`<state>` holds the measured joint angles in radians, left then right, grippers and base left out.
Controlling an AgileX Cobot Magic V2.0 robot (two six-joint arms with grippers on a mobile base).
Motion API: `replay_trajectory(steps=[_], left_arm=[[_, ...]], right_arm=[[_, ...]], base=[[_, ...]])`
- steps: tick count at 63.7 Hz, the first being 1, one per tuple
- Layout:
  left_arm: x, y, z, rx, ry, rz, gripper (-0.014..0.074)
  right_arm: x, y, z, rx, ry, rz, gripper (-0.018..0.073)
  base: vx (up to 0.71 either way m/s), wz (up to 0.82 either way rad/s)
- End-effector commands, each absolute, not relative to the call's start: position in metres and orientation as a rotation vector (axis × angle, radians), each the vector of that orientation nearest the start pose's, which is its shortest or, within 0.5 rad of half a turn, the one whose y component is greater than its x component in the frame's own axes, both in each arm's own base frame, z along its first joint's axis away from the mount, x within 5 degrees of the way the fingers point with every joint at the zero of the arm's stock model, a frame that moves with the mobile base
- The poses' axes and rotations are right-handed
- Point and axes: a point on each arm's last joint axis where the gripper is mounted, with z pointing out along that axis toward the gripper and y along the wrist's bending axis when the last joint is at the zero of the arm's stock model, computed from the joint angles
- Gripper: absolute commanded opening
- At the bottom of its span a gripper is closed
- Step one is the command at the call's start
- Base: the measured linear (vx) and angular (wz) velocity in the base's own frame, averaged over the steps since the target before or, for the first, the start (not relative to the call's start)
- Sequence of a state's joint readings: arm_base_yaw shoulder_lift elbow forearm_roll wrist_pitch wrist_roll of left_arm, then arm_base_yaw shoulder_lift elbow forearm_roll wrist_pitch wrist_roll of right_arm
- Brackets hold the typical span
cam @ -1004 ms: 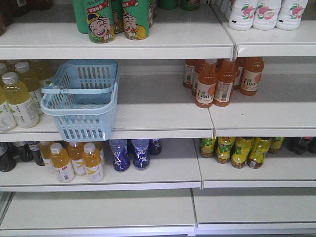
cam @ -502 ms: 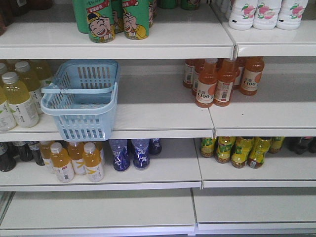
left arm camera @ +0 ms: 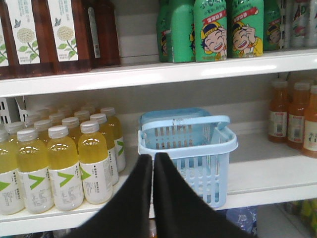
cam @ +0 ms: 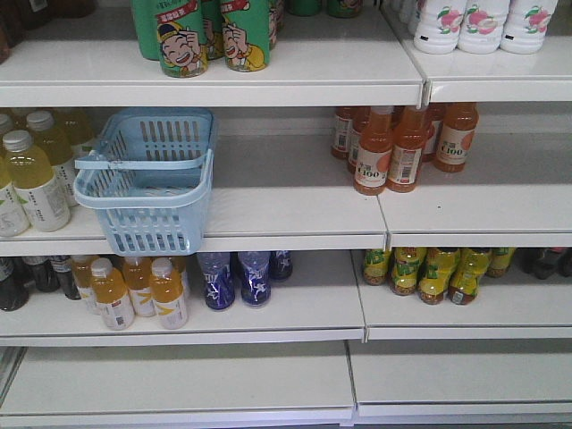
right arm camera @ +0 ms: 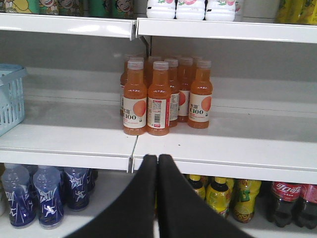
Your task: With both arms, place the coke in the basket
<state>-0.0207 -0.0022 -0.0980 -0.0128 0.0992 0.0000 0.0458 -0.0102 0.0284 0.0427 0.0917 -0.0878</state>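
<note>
White shop shelves (cam: pixel 295 80) show no change over the last second: the basket (cam: pixel 147 183) sits on the middle shelf (cam: pixel 295 201), and the coke (right arm camera: pixel 285 198) stands untouched low at the right. The left gripper (left arm camera: pixel 152 159) and right gripper (right arm camera: pixel 157 159) hang back with jaws closed on nothing, so I judge the pick has not begun.

Coke (right arm camera: pixel 286 201) tops behind the shelf lip (right arm camera: pixel 223 170); basket (right arm camera: pixel 11 99) mostly past the left edge.
</note>
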Motion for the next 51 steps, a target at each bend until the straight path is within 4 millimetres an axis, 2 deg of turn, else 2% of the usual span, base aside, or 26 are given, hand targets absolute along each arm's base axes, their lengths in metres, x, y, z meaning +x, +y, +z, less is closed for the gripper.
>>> replay_trajectory(steps=[1, 9, 17, 30, 41, 51], left_arm=[[0.047, -0.002, 0.276, -0.014, 1.435, -0.063, -0.0006], [0.058, -0.002, 0.307, -0.013, 1.52, -0.063, -0.0006], [0.078, -0.003, 0.32, -0.013, 1.607, -0.062, -0.0006], [0.102, -0.003, 0.317, -0.016, 1.648, -0.06, -0.0006], [0.112, -0.003, 0.309, -0.016, 1.725, -0.058, 0.0006], [0.117, -0.003, 0.302, -0.012, 1.787, -0.055, 0.0065]], right_arm=[[0.056, 0.002, 0.2, -0.075, 1.508, -0.009, -0.001], [0.056, 0.002, 0.2, -0.075, 1.508, -0.009, -0.001], [0.056, 0.002, 0.2, -0.075, 1.508, -0.009, -0.001], [0.056, 0.002, 0.2, -0.075, 1.508, -0.009, -0.001], [0.056, 0.002, 0.2, -0.075, 1.508, -0.009, -0.001], [0.056, 0.002, 0.2, -0.075, 1.508, -0.009, -0.001]], base=[[0.0, 0.0], [0.0, 0.0], [0.0, 0.0], [0.0, 0.0], [0.0, 0.0], [0.0, 0.0]])
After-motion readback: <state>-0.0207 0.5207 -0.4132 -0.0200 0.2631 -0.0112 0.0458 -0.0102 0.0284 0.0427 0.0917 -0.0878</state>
